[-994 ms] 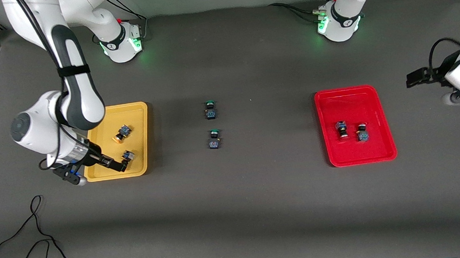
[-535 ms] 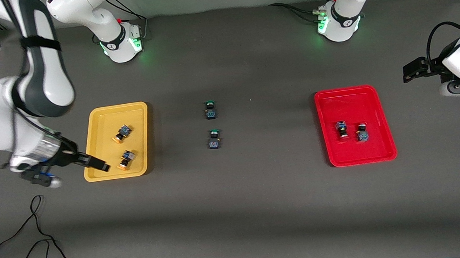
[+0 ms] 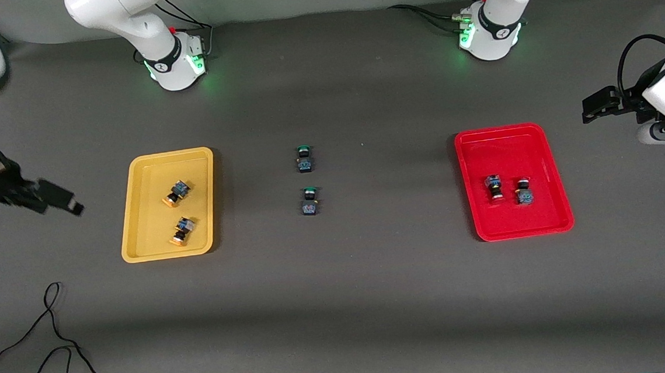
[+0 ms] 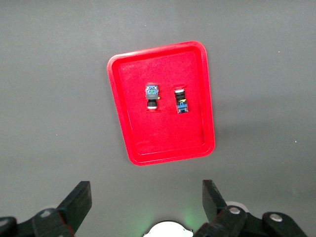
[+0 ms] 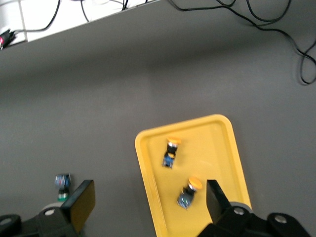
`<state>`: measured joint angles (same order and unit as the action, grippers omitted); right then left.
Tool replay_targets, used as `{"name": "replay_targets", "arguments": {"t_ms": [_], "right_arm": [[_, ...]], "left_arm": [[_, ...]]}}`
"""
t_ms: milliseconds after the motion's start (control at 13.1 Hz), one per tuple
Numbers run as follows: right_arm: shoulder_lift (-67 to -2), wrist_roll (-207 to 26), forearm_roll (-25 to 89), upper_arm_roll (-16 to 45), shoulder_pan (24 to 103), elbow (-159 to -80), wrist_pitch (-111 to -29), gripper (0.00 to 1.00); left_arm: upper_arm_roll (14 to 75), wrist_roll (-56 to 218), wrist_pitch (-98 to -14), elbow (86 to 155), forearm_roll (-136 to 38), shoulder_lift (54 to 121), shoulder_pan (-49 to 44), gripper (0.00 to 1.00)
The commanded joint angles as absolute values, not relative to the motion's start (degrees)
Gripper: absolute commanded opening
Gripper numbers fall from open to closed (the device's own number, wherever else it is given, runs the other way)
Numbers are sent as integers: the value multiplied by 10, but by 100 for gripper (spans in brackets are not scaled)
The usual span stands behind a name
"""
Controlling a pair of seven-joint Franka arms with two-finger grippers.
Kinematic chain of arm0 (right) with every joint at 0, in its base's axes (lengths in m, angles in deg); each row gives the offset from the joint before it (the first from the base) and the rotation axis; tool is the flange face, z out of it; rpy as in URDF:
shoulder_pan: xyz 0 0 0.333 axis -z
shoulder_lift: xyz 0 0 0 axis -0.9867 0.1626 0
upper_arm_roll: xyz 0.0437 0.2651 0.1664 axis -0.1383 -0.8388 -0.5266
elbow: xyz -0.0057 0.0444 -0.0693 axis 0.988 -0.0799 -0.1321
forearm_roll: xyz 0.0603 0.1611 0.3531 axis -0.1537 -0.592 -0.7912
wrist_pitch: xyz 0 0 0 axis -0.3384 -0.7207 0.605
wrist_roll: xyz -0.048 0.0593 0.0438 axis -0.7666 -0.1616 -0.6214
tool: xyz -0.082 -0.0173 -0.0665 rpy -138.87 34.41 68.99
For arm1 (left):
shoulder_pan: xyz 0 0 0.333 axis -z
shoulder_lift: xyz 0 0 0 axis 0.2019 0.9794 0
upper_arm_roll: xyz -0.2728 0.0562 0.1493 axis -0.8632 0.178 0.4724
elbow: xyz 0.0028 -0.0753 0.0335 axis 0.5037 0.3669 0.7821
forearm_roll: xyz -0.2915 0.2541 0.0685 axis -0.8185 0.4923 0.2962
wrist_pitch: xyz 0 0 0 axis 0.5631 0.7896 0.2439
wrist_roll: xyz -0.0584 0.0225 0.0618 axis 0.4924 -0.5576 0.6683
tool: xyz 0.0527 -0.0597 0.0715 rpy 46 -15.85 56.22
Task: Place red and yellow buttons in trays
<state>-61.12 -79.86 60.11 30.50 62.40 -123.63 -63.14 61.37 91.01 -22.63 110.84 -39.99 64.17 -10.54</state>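
Note:
The yellow tray (image 3: 148, 223) holds two yellow-capped buttons (image 3: 176, 193) (image 3: 181, 230), both lying on their sides. The red tray (image 3: 506, 157) holds two red-capped buttons (image 3: 495, 188) (image 3: 523, 190). My right gripper (image 3: 70, 203) is open and empty, up over bare table beside the yellow tray, at the right arm's end. Its wrist view shows its own open gripper (image 5: 148, 202), the yellow tray (image 5: 217, 148) and both buttons (image 5: 170, 152) (image 5: 189, 192). My left gripper (image 3: 589, 111) waits open and empty over the table beside the red tray. Its wrist view shows its own open gripper (image 4: 145, 197), the red tray (image 4: 163, 138) and its buttons (image 4: 152, 97) (image 4: 181, 100).
Two green-capped buttons (image 3: 304, 158) (image 3: 309, 201) lie on the table midway between the trays; one shows in the right wrist view (image 5: 62, 185). Black cables (image 3: 57, 346) lie near the front camera at the right arm's end. The arm bases (image 3: 174, 60) (image 3: 489, 35) stand along the table's top edge.
My right gripper has left the second yellow button in the yellow tray and drawn up and away toward the right arm's end. The left arm has hardly moved.

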Motion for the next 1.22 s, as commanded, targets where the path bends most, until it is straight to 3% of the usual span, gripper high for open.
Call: {"name": "replay_targets", "arguments": {"t_ms": [0, 229, 382, 1147], "right_arm": [[-655, -824, 618, 231, 693, -1255, -598, 100], [-682, -846, 627, 122, 792, -1268, -583, 100], [-690, -846, 664, 86, 813, -1264, -559, 100], [-690, -841, 667, 60, 813, -1255, -492, 100]], "left_arm": [[617, 901, -212, 1092, -405, 647, -102, 100], [617, 903, -213, 1093, -404, 646, -103, 100], [617, 903, -214, 1094, -405, 644, -104, 100], [616, 903, -229, 1110, -405, 639, -102, 100]]}}
